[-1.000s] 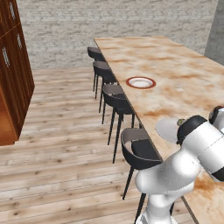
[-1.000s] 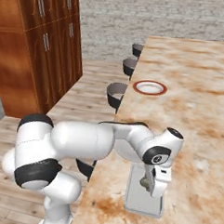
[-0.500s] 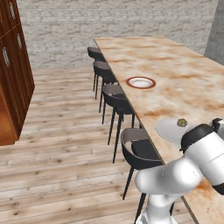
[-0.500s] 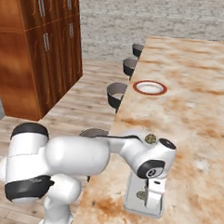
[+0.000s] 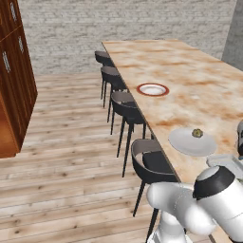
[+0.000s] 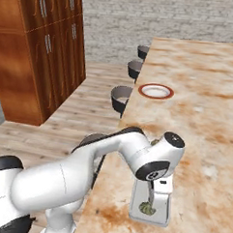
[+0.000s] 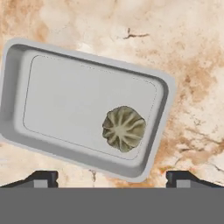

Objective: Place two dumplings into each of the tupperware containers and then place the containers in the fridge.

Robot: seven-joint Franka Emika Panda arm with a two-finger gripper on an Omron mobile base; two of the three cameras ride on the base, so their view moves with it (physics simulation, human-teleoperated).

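Dumpling (image 7: 124, 128) lies in the tupperware container (image 7: 52, 100), below the wide-open tool (image 7: 112, 177).

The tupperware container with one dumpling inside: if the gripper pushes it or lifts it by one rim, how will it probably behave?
The tupperware container looks thin-walled and shallow, so it is probably light and may slide on the smooth counter when pushed. Its low rim offers little to grasp; lifted by one edge it may tilt. The rounded dumpling lies loose and off-centre, so it could roll across the flat floor.
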